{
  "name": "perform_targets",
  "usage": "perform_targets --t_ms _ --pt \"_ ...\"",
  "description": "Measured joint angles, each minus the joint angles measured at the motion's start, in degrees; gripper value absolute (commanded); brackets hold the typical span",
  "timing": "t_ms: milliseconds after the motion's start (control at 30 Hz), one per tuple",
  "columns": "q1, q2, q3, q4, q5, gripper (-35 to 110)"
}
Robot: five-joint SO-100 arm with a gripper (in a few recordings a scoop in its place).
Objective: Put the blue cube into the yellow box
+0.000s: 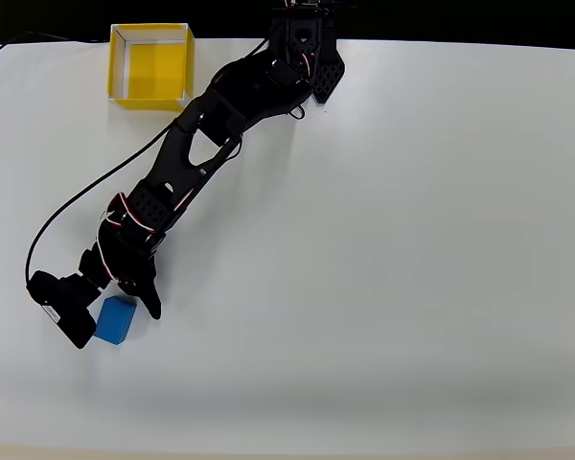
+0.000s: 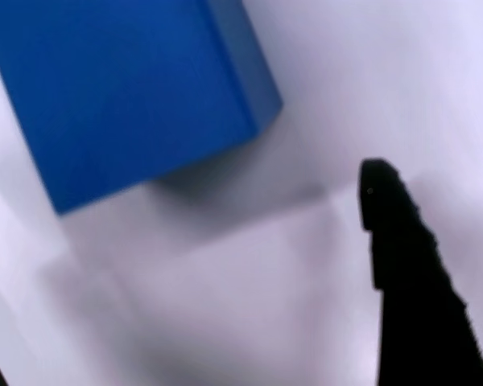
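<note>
Step in hand: reaching for the pickup. The black arm (image 1: 201, 163) stretches from its base at the table's far edge to the near left of the overhead view, and the gripper (image 1: 115, 309) is spread wide around the blue cube (image 1: 115, 319), gripping nothing.

Position: cube flat on the white table (image 1: 393, 249), between the 2 fingers. In the wrist view 1 finger (image 2: 406, 265) stands clear of the cube (image 2: 129, 88), with bare table between them.

Next move, by judgement: close on the cube's sides, lift, then carry it to the yellow box (image 1: 151, 66) at the far left, well apart from the cube.

Cube's look: 1 small bright-blue block, matte, plain faces, crisp edges, slightly longer than wide.

Box: square, open-topped, yellow floor, thin white-edged walls.
</note>
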State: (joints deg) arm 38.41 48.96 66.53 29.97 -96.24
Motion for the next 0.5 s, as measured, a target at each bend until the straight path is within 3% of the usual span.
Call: perform_targets --t_ms 500 --pt "-0.3 -12.7 -17.8 6.9 4.0 55"
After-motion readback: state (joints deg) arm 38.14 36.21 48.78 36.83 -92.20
